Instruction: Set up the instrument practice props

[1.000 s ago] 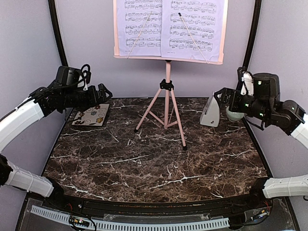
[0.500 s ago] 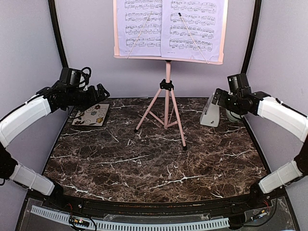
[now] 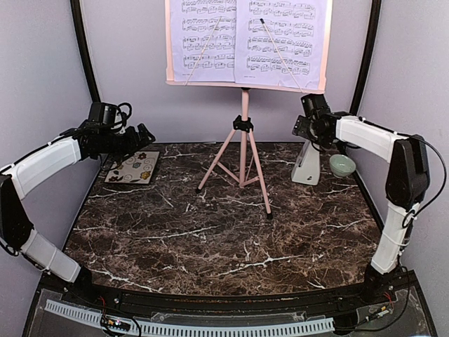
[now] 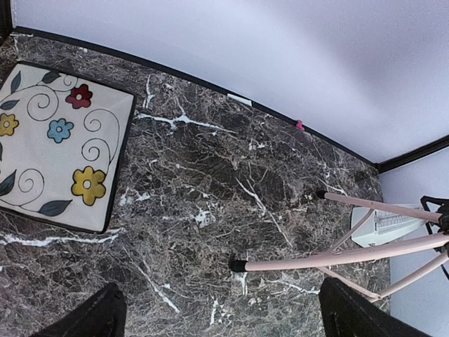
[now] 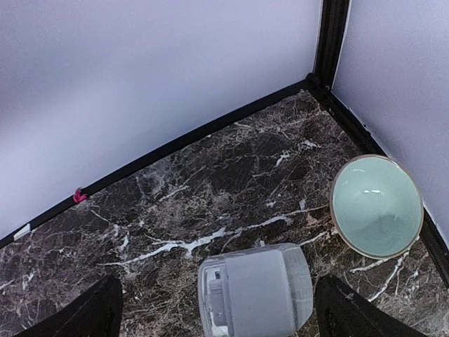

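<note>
stand [image 3: 244, 137]: upright at back of counter [image 3: 210, 232], tripod legs splayed so it holds itself
pages [image 3: 245, 38]: both on its shelf, leaning back
metronome [image 5: 254, 289]: upright, right of stand
right tool [image 5: 221, 312]: spread wide above metronome, grasping nothing
left tool [image 4: 221, 319]: released, near tile [image 4: 56, 144]

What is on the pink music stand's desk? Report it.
Two lavender sheet-music pages side by side, each crossed by a thin retaining wire. They hide the desk of the pink tripod music stand; only its lower and side edges show, and the page tops run out of frame.
</note>
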Controlling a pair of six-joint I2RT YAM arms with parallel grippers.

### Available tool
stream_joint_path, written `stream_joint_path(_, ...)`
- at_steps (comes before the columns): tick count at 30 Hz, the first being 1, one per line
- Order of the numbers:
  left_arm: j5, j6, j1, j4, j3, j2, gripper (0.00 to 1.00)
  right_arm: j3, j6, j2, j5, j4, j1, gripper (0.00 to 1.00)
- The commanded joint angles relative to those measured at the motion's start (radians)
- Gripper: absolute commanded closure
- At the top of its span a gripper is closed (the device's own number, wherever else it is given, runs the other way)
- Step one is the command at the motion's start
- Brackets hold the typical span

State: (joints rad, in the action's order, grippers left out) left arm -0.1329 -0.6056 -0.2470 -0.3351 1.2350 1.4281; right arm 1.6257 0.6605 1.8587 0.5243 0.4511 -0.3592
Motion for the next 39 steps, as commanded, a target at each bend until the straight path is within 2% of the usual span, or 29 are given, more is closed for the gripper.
stream_joint_path(1, -0.032, 0.010, 0.026, 0.031, -0.006, -0.008, 0.01, 0.059, 0.019, 0.060, 0.052, 0.045, 0.006, 0.05)
stream_joint_path(4, -0.037, 0.010, 0.037, 0.034, -0.010, -0.008, 0.01, 0.047, 0.021, 0.068, 0.067, 0.036, 0.006, 0.09)
stream_joint_path(8, -0.042, 0.002, 0.044, 0.043, -0.011, -0.009, 0.01, 0.013, 0.009, 0.064, 0.091, 0.008, 0.006, 0.20)
stream_joint_path(11, -0.044, 0.002, 0.048, 0.051, -0.011, -0.013, 0.01, 0.009, -0.002, 0.072, 0.108, 0.015, 0.007, 0.24)
stream_joint_path(21, -0.048, -0.008, 0.050, 0.062, 0.000, -0.026, 0.01, -0.050, -0.060, 0.048, 0.074, -0.013, 0.018, 0.46)
stream_joint_path(31, -0.057, -0.009, 0.049, 0.051, 0.006, -0.037, 0.01, -0.102, -0.149, -0.061, 0.027, -0.038, 0.022, 0.75)
stream_joint_path(39, -0.095, 0.018, 0.048, 0.019, 0.008, -0.035, 0.01, -0.221, -0.268, -0.231, -0.078, -0.079, 0.021, 0.80)
